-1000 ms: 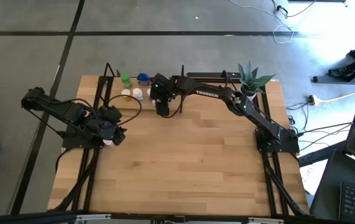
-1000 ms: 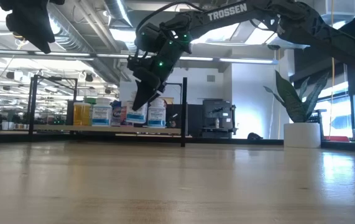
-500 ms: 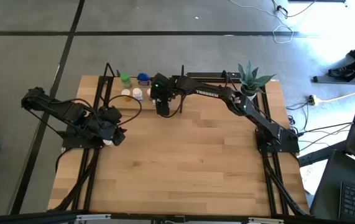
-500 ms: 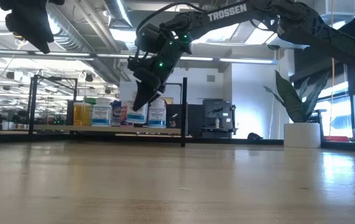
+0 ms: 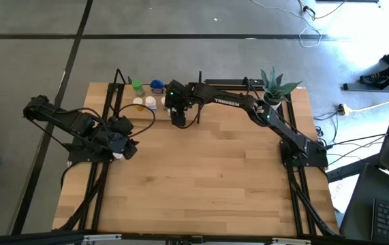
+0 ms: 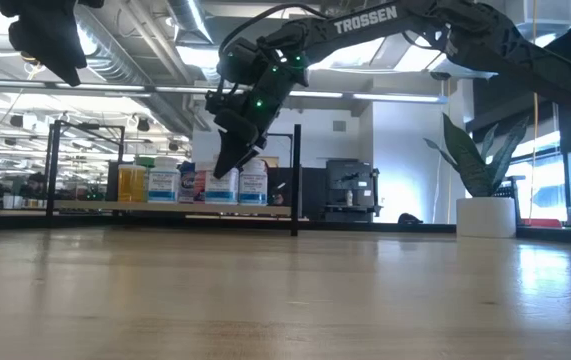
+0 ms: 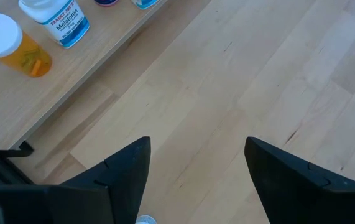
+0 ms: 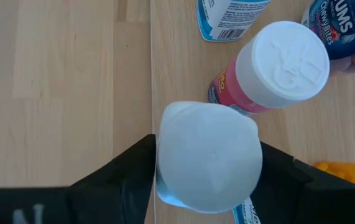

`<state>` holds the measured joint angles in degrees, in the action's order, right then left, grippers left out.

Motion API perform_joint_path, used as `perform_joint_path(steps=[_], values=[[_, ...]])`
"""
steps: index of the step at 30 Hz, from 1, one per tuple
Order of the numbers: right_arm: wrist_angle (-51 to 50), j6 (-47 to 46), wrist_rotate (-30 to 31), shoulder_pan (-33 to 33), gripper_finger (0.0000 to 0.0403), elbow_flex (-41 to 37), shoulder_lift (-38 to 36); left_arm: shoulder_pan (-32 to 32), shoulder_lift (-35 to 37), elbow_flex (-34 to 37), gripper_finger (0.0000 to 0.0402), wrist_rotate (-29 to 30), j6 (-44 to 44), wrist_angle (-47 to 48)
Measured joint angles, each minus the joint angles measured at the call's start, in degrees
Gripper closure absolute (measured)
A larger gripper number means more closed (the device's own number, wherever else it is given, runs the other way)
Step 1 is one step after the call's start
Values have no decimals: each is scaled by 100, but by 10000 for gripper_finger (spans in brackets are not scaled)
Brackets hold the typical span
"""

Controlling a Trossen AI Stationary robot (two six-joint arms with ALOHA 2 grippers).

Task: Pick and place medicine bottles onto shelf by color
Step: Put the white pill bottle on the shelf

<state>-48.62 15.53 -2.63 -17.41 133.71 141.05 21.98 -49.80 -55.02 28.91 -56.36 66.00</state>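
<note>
The shelf [image 5: 127,95] is a light-wood board with black posts at the table's far left. On it stand a green bottle [image 5: 137,86], a blue one [image 5: 157,86], a pink one with a white cap [image 8: 276,62] and an orange one [image 7: 15,53]. My right gripper [image 8: 208,168] reaches over the shelf's front edge, opened a little around a white-capped bottle [image 8: 208,155]. My left gripper [image 7: 196,168] hangs open above the table near the shelf's left end, with nothing between its fingers. A small white cap [image 7: 145,219] shows on the table under it. My right gripper has the white-capped bottle loose between its two fingers, which stand on opposite sides of the cap [image 8: 165,162]. They come slanting down from the table's right. The bottle [image 6: 221,186] stands upright with its base on the shelf board, in the row of other bottles.
A potted plant [image 5: 274,85] stands at the table's far right corner. A black shelf post [image 6: 296,180] rises just right of my right gripper. The tabletop [image 5: 208,177] in front of the shelf is bare wood.
</note>
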Motion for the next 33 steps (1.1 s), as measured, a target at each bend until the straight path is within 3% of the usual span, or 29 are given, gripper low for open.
perform_joint_path(steps=[18,23,33], values=[[-160,17,17,0,180,122,-203,2,0,0,147,-14,-62,158],[-295,0,17,14,180,125,-437,2,49,0,147,-382,-364,467],[-424,20,-2,409,180,125,-1058,2,35,45,147,-1454,-2280,1512]])
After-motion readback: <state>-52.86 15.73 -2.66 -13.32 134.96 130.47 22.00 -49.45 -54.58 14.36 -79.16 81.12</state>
